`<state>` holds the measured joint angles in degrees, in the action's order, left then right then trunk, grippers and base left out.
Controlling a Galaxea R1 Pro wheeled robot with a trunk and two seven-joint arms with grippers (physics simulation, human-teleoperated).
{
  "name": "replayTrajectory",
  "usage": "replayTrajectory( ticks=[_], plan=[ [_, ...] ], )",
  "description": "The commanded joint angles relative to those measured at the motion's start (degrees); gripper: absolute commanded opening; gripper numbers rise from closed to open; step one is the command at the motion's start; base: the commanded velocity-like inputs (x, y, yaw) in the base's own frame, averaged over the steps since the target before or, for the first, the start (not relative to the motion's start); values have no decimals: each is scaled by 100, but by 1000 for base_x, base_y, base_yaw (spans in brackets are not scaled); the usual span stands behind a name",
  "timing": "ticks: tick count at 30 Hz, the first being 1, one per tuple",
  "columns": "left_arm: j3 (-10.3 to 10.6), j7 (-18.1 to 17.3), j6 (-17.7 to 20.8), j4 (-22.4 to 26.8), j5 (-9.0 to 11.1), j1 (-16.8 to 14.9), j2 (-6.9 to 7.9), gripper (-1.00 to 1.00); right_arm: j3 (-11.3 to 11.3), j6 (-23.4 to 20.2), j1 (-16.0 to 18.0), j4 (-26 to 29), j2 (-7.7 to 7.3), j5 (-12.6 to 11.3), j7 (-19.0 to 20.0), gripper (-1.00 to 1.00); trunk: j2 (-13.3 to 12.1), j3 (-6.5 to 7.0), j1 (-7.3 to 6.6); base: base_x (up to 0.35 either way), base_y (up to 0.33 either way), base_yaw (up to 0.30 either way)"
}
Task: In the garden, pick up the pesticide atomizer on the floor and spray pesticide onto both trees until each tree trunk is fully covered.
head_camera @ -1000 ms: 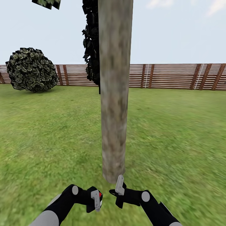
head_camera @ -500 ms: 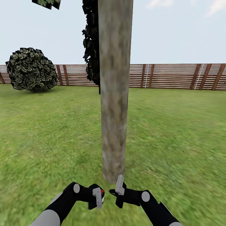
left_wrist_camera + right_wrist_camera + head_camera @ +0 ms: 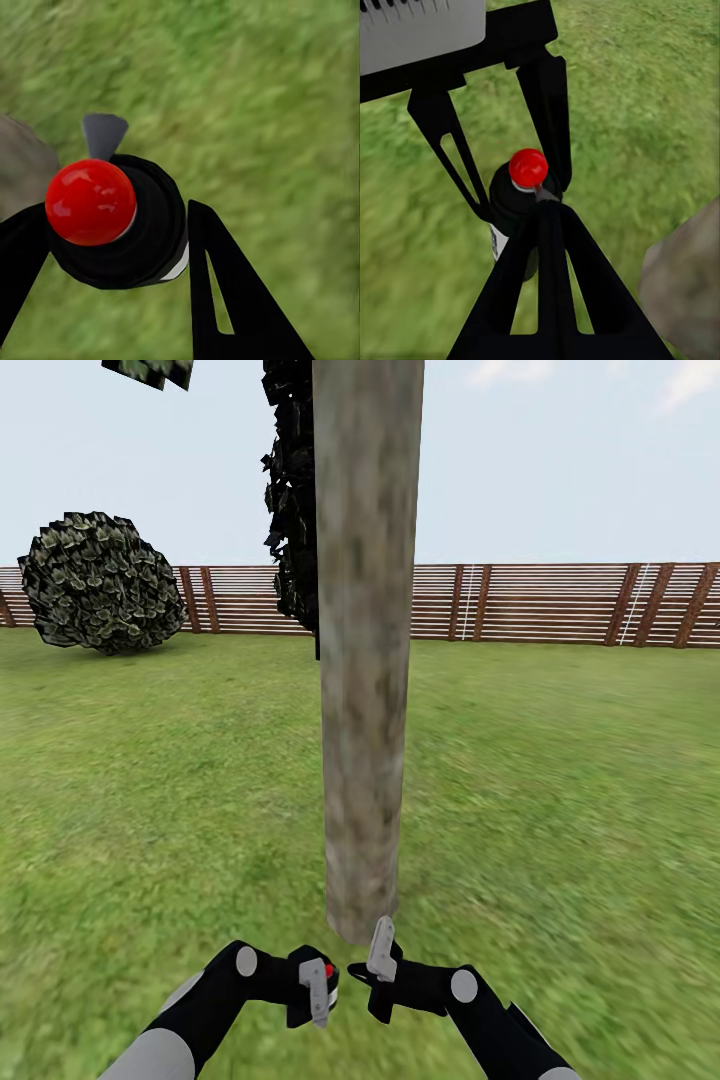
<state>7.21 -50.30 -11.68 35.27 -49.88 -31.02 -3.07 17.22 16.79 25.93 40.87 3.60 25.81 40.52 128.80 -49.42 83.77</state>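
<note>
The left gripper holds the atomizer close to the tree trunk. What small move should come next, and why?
Probably turn the left gripper so the pesticide atomizer aims at the tree trunk, then spray. The bottle sits clamped between its fingers, low beside the trunk's base, and no white specks show on the bark yet. The right gripper is empty.

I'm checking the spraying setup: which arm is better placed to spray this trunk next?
The left. Its hand already grips the atomizer, red-topped, close to the foot of the tree trunk. The right hand carries nothing, so it would probably first need a handover.
</note>
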Motion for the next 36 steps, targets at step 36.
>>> replayTrajectory(
  ticks=[36],
  plan=[
    [2, -410, -192, 0, 601, -18, 0, -100, -1, 0, 0, 0, 0, -1, 0, -100, 0, 0, 0, 0, 0, 0]
  ],
)
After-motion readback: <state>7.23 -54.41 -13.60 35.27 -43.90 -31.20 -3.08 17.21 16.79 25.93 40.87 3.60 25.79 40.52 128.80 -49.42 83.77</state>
